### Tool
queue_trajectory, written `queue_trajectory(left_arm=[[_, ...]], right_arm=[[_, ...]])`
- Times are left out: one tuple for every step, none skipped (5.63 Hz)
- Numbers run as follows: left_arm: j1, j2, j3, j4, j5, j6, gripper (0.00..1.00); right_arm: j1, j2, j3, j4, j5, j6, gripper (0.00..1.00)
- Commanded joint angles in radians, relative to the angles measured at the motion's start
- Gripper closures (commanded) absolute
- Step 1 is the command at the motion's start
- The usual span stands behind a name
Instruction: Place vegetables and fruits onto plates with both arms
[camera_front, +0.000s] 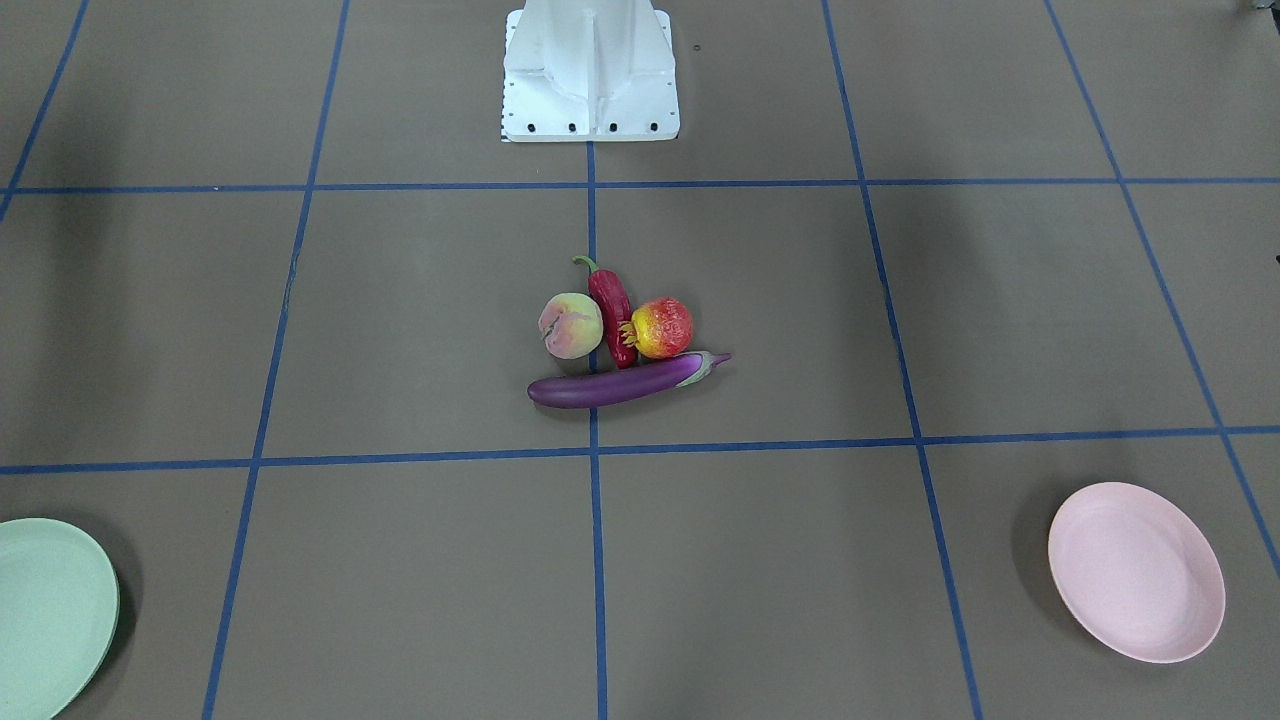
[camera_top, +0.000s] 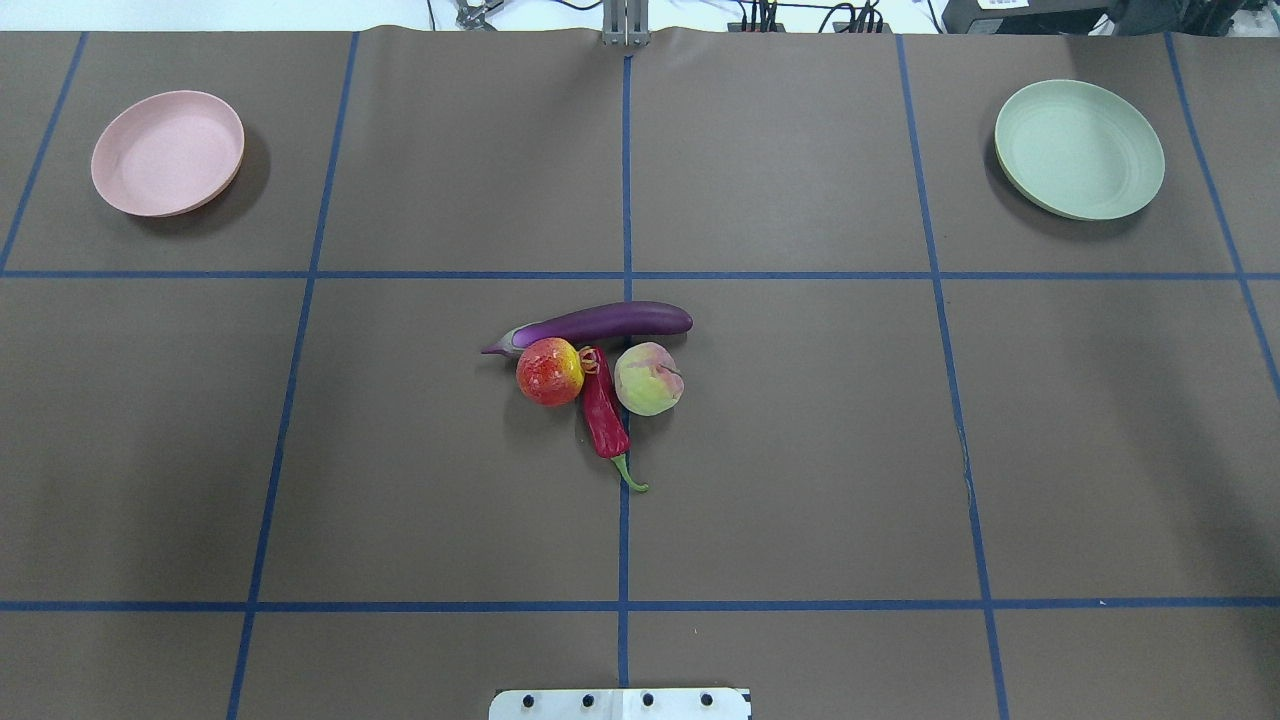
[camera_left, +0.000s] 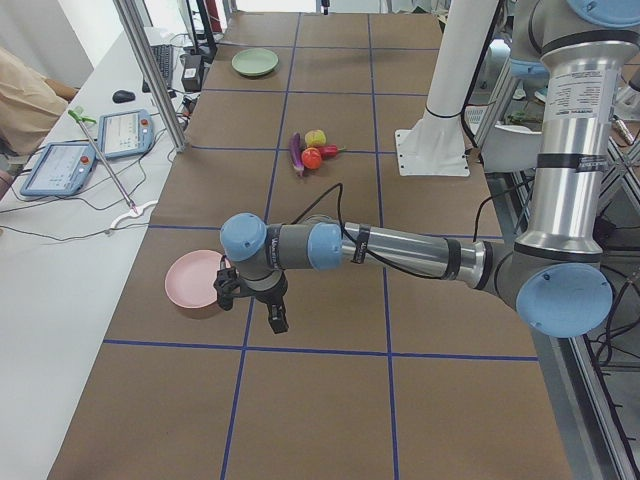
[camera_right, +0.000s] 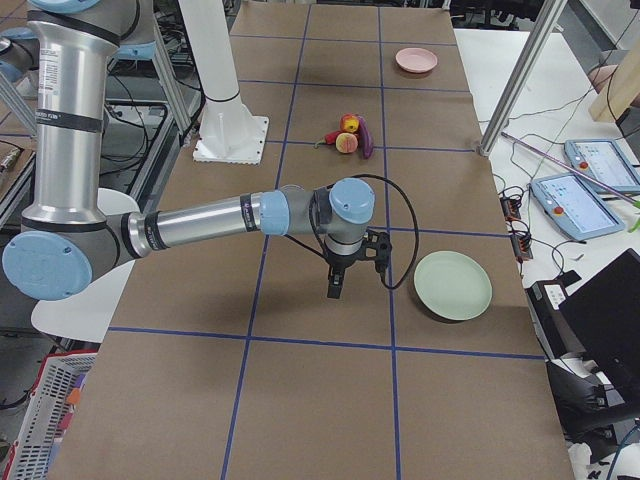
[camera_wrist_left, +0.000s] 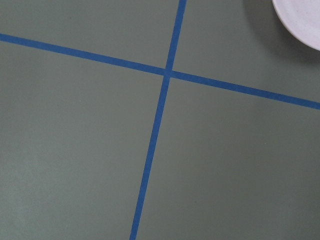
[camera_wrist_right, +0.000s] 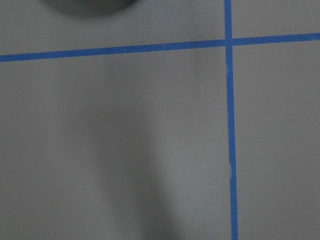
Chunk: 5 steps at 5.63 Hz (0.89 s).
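On the counter (camera_top: 800, 450), middle, the eggplant (camera_top: 600, 323) lies crosswise at twelve o'clock of the bunch in the overhead view; just under it sit the pomegranate (camera_top: 549, 371) and peach (camera_top: 649, 378), the chili (camera_top: 603, 410) between them, stem toward six; the pink plate (camera_top: 167, 152) lies at ten o'clock, the green plate (camera_top: 1079, 148) at two; the left pincer (camera_left: 278, 320) hangs beside the pink plate, the right pincer (camera_right: 335, 288) near the green; both are wide open.
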Motion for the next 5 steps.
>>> queue_trajectory(left_arm=[[-0.002,0.029,0.017,-0.084,-0.001,0.048,0.00],[-0.003,0.036,0.005,-0.089,-0.002,0.052,0.00],[-0.002,0.027,-0.022,-0.092,0.004,0.058,0.00],[-0.002,0.025,0.006,-0.123,0.007,0.056,0.00],[-0.002,0.034,0.020,-0.155,0.004,0.059,0.00]], right_arm=[[0.001,0.001,-0.001,0.007,0.002,0.001,0.00],[0.001,0.007,-0.005,0.010,-0.008,0.001,0.00],[0.000,0.031,-0.035,0.013,-0.008,0.000,0.00],[0.000,0.045,-0.046,0.013,-0.008,0.000,0.00],[0.000,0.047,-0.055,0.013,-0.008,0.000,0.00]])
